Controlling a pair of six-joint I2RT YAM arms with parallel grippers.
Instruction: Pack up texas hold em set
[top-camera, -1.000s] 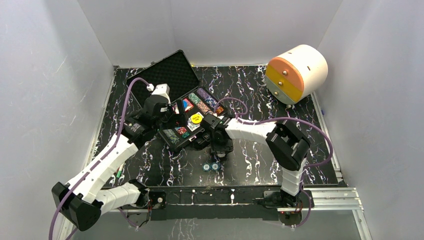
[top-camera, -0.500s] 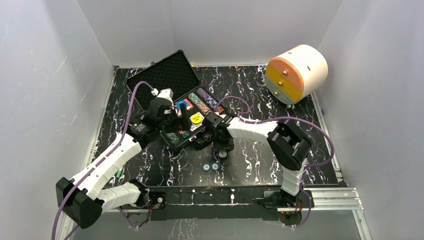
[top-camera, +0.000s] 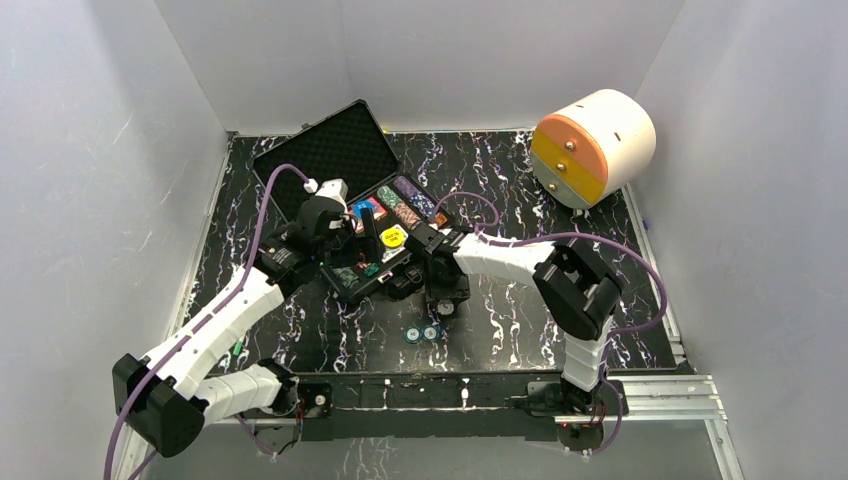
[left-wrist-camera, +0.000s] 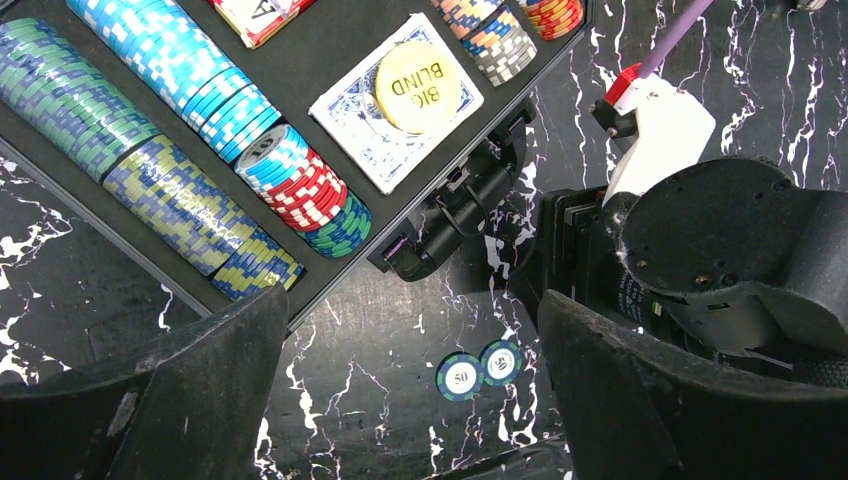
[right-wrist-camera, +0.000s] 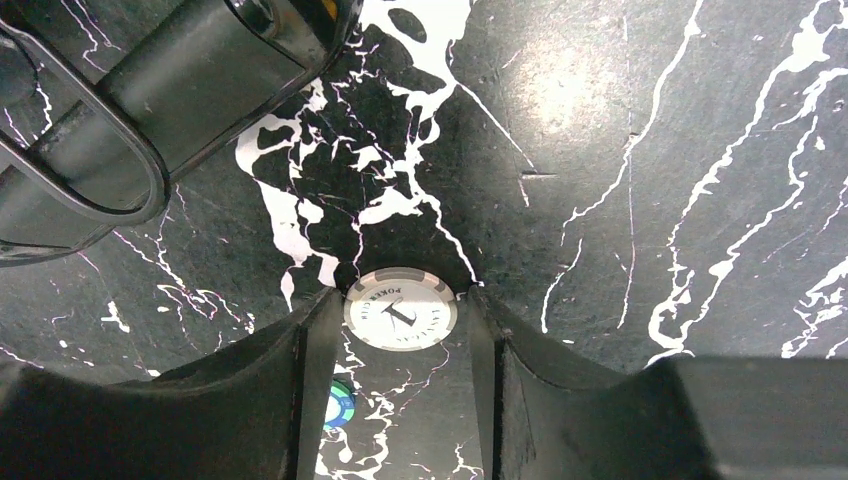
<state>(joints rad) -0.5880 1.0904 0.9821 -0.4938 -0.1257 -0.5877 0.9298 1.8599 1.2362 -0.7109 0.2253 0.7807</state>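
Where the handle (right-wrist-camera: 95, 125) juts, gripper (right-wrist-camera: 404, 300) flanks chip (right-wrist-camera: 400, 312).

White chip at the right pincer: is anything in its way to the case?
Yes, maybe. The white chip, between the open fingers of the right pincer, faces the handle of the case, and the left pincer hangs open over its front edge. It would likely need lifting past both.

Case (top-camera: 335, 152) lay open, left of table (top-camera: 520, 190) centre. Two loose chips (top-camera: 421, 333) near table's near edge. White drawer cylinder (top-camera: 592, 145) at far-right corner.
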